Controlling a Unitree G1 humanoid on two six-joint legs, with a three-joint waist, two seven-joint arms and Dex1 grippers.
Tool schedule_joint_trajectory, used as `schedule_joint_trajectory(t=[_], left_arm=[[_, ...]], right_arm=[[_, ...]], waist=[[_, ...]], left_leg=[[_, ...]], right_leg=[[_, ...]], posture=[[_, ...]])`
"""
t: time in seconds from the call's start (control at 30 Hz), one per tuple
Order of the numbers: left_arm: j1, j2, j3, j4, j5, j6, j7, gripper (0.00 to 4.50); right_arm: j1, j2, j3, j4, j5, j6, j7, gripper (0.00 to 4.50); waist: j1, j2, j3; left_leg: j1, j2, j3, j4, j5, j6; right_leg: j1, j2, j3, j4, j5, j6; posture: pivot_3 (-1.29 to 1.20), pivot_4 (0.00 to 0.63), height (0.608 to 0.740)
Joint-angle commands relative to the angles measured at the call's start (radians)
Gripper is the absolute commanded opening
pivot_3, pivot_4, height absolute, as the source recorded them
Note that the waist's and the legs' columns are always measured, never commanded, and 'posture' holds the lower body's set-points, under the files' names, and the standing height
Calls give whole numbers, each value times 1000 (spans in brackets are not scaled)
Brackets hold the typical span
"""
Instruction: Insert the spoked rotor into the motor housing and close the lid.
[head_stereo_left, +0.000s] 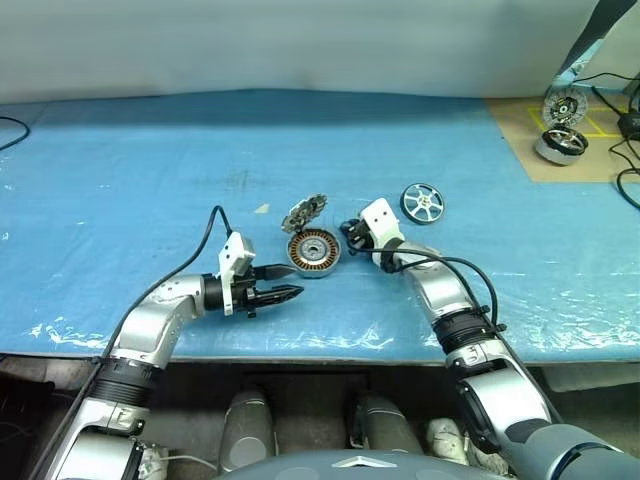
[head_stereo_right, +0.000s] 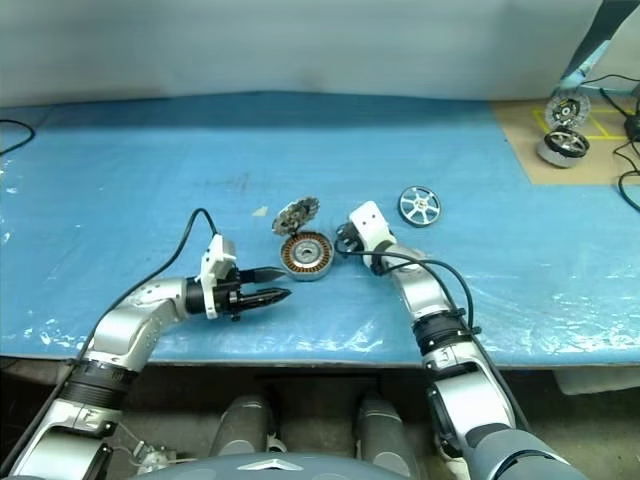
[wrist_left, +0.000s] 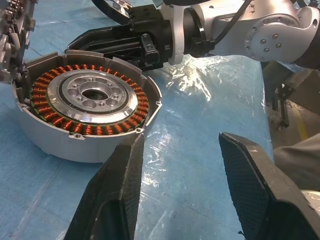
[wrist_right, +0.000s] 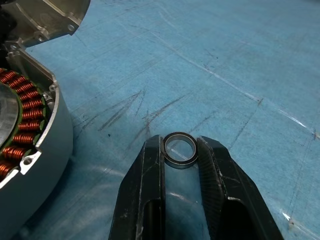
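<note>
The motor housing (head_stereo_left: 313, 252), a silver cup with copper windings, lies mid-table on the blue mat. Its toothed lid (head_stereo_left: 305, 213) stands tilted up at the far rim. The spoked rotor (head_stereo_left: 422, 203) rests flat on the mat, to the right and a little farther back. My right gripper (wrist_right: 180, 145) sits just right of the housing (wrist_right: 30, 125), shut on a small thin ring (wrist_right: 179, 163) at mat level. On the housing's near left side, my left gripper (wrist_left: 181, 142) points at the housing (wrist_left: 90, 100), open with nothing between its fingers.
A brown board at the back right carries two other motor parts (head_stereo_left: 565, 105) (head_stereo_left: 560, 145), with cables (head_stereo_left: 625, 175) beside them. The table's front edge (head_stereo_left: 320, 352) runs just behind both forearms.
</note>
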Motion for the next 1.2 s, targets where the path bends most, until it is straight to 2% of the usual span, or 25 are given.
schedule_joint_trajectory(t=[0.03, 0.2, 0.5, 0.63, 0.7, 0.93, 1.07, 1.2], left_arm=[[-20, -2, 12, 4, -7, -21, -11, 2504], [-13, -12, 7, -6, -8, -24, -8, 2504], [-31, -35, 4, 1, -4, -31, 6, 2504], [-54, -57, -3, 41, 9, -47, 2, 2504], [-6, -30, 7, 18, -8, -53, -42, 2504], [28, 34, 32, 18, -21, -71, -108, 2504], [25, 35, 67, 53, -12, -97, -78, 2504], [65, 33, 75, -23, -36, -69, -54, 2504]], right_arm=[[45, -27, -5, -34, 6, 75, 22, 558], [62, -75, -39, -211, 48, 161, 59, 558], [144, -232, -69, -568, 187, 380, 234, 558], [154, -248, -101, -670, 263, 479, 246, 558], [161, -248, -81, -715, 277, 508, 245, 558], [117, -234, -1, -780, 317, 559, 284, 558], [67, -192, 32, -707, 335, 555, 300, 558], [8, -172, 79, -610, 318, 503, 347, 558]], waist=[[1, 0, 0], [9, 0, 0], [12, 0, 1], [12, 0, 1], [10, 0, 1], [14, 0, 1], [13, 0, 1], [10, 0, 1]], left_leg=[[0, 0, 0, -1, 0, 0], [-1, 0, 0, -3, 0, 0], [-3, 0, -1, -7, 0, 0], [-4, 0, -1, -7, 0, 0], [-3, 0, -1, -7, 0, 0], [-4, 1, -1, -8, 0, -1], [-4, 0, -1, -6, 0, -1], [-4, 0, -1, -4, 0, -1]], right_leg=[[0, 0, 0, -1, 0, 0], [-1, 0, 0, -2, 0, 0], [-5, 1, -1, -3, 3, 4], [-5, 1, -1, -4, 3, 4], [-5, 1, 0, -4, 3, 4], [-6, 2, 0, -3, 3, 4], [-6, 1, 0, -3, 3, 4], [-6, 1, 0, -1, 2, 4]], posture=[[0, 150, 740], [0, 150, 740], [0, 150, 740], [0, 150, 740], [0, 150, 740], [0, 150, 740], [0, 150, 740], [0, 150, 740]])
